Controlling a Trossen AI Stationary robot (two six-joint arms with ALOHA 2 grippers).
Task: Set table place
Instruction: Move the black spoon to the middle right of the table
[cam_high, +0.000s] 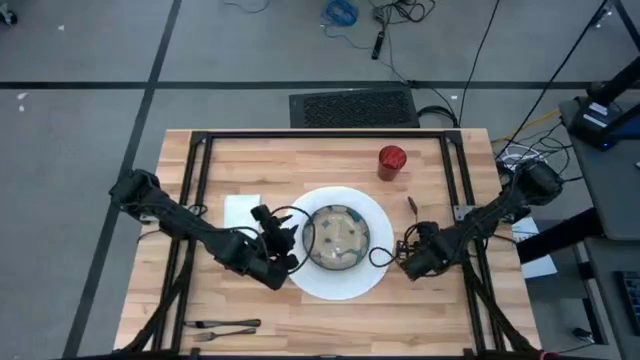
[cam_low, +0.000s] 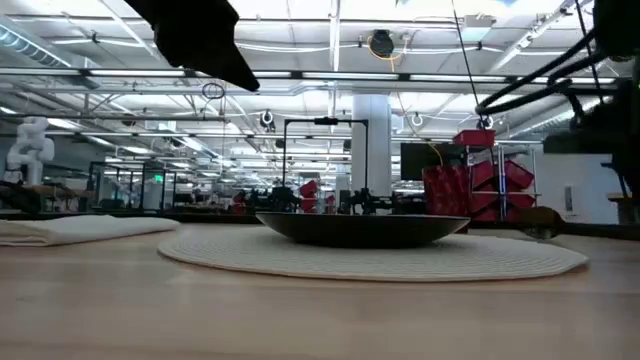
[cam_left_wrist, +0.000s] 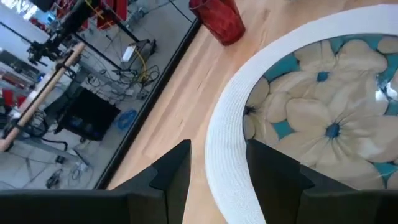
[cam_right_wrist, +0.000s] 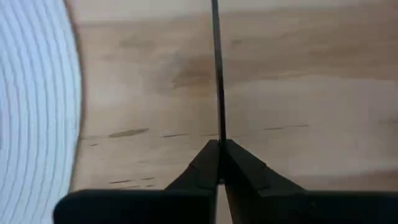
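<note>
A large white woven placemat lies mid-table, and a bowl (cam_high: 338, 238) with a blue-and-cream flower pattern rests on it. My left gripper (cam_left_wrist: 217, 155) is open at the placemat's left side (cam_high: 293, 243), with the placemat's rim (cam_left_wrist: 224, 149) running between its fingers. My right gripper (cam_high: 406, 247) is just right of the placemat, shut on a thin dark spoon (cam_right_wrist: 217, 74). A red cup (cam_high: 391, 160) stands beyond the right side of the placemat. A white napkin (cam_high: 240, 209) lies left of it. More dark cutlery (cam_high: 225, 327) lies by the near left edge. My left gripper has one finger (cam_left_wrist: 174, 174) outside the placemat's rim and one (cam_left_wrist: 273, 177) over the placemat; whether either touches it, I cannot tell. My right gripper pinches the spoon (cam_right_wrist: 219, 134) between its two fingers. The spoon, seen edge-on, runs straight on from the fingertips along the fingers and low over the table; its far end (cam_high: 411, 206) points toward the table's far edge.
The black frame bars (cam_high: 200, 190) run along the tabletop's left, right and far sides. Bare wood (cam_high: 420, 310) lies near the front right. In the low view the napkin (cam_low: 80, 228) sits left of the placemat (cam_low: 370, 255).
</note>
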